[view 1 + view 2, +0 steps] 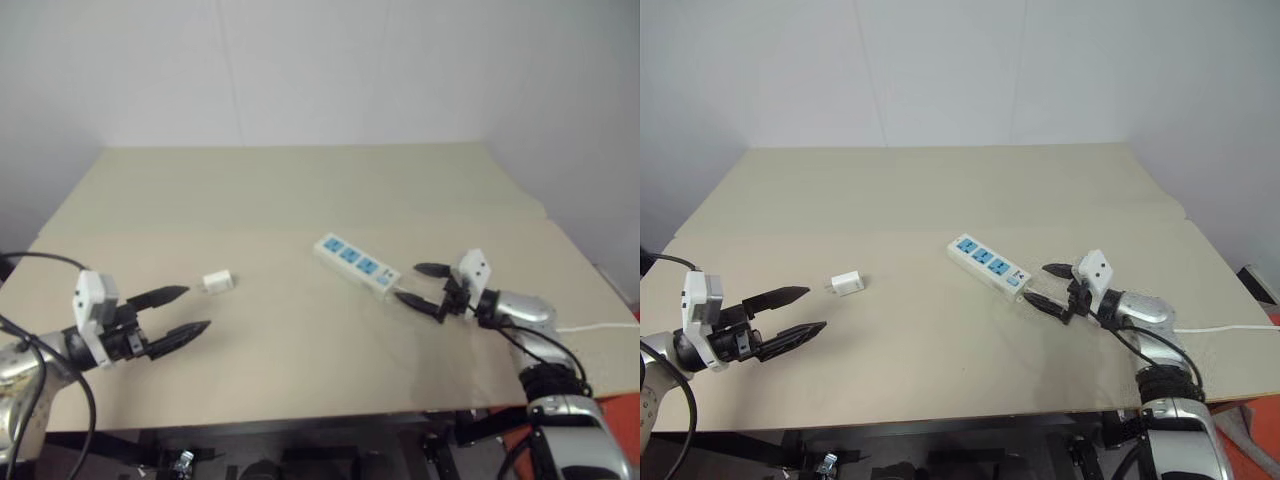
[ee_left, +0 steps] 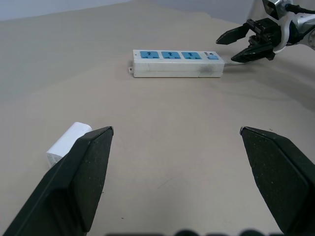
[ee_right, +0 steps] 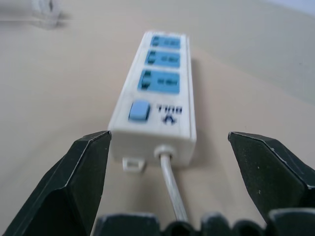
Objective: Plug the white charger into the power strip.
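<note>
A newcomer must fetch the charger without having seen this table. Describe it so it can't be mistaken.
On the beige table, start at the long white strip with three blue sockets, right of centre. Look left across bare tabletop to a small white block, the charger, lying alone just ahead of the open left claw. It is far shorter than the strip, has no blue and no cable.

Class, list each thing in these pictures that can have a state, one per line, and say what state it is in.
white charger: unplugged, lying loose on the table, apart from the strip.
power strip: flat on the table, all three blue sockets empty, cable attached.
left gripper: jaws open, holding nothing.
right gripper: jaws open at the strip's switch end, holding nothing.
</note>
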